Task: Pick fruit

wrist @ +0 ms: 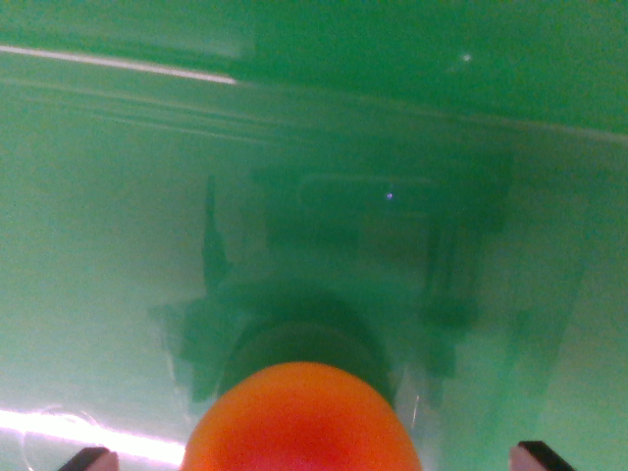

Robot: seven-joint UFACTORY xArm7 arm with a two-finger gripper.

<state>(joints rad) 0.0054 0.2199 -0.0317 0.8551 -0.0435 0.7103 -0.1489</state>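
An orange round fruit (302, 420) fills the bottom centre of the wrist view, blurred by closeness, its lower part cut off by the frame edge. It sits over a glossy green surface (118, 245). My gripper (314, 458) is open: only two dark fingertips show, one at the bottom left (88, 458) and one at the bottom right (542, 456). The fruit lies between them with a visible gap on each side, wider on the wrist view's right. Neither fingertip touches it.
The green surface mirrors a dark blurred reflection of the arm (373, 245) above the fruit. A pale edge line (128, 65) runs across the top left, with a darker green band beyond it. Bright glare (88, 432) streaks the bottom left.
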